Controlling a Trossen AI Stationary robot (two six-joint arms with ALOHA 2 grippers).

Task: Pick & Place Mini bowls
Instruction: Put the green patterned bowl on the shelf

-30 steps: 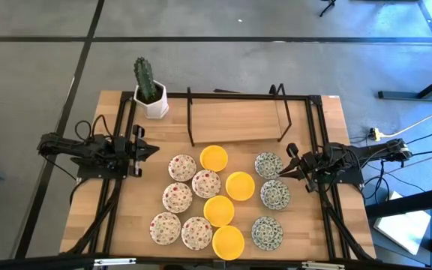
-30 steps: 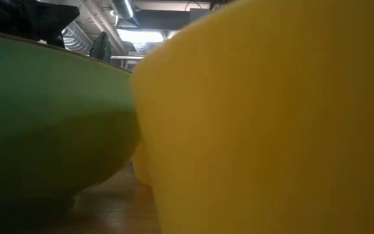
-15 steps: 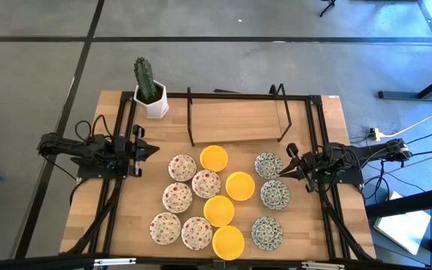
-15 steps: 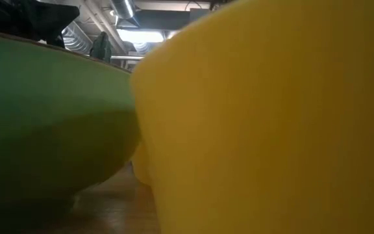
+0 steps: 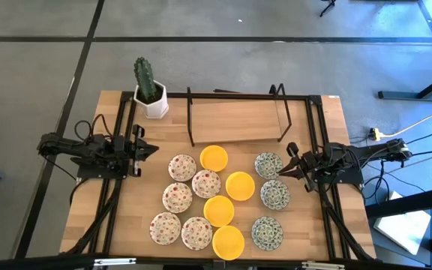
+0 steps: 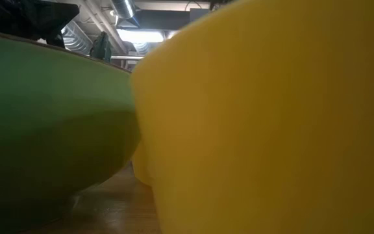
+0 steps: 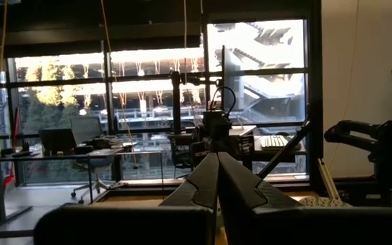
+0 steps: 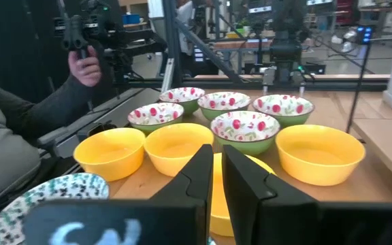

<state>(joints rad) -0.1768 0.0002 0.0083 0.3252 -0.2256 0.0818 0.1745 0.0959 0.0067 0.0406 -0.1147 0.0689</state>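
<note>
The mini bowls stand on their bases in a cluster mid-table: yellow ones (image 5: 240,185), white ones with red speckles (image 5: 182,167) and green-grey patterned ones (image 5: 275,194). My left gripper (image 5: 154,149) waits at the table's left side, shut and pointing at the cluster; its fingers meet in its wrist view (image 7: 217,178). My right gripper (image 5: 285,168) waits at the right side beside the patterned bowls, its fingers (image 8: 218,167) nearly together with nothing between them. Beyond them the right wrist view shows yellow bowls (image 8: 317,152) and red-speckled bowls (image 8: 245,129). A yellow bowl wall (image 6: 271,130) and a green one (image 6: 44,123) fill the low view.
A cactus in a white pot (image 5: 151,94) stands at the far left corner. A wooden shelf in a dark wire frame (image 5: 238,120) sits along the far edge. A person's hand (image 8: 87,64) and sleeve (image 8: 19,129) show beyond the table's near side.
</note>
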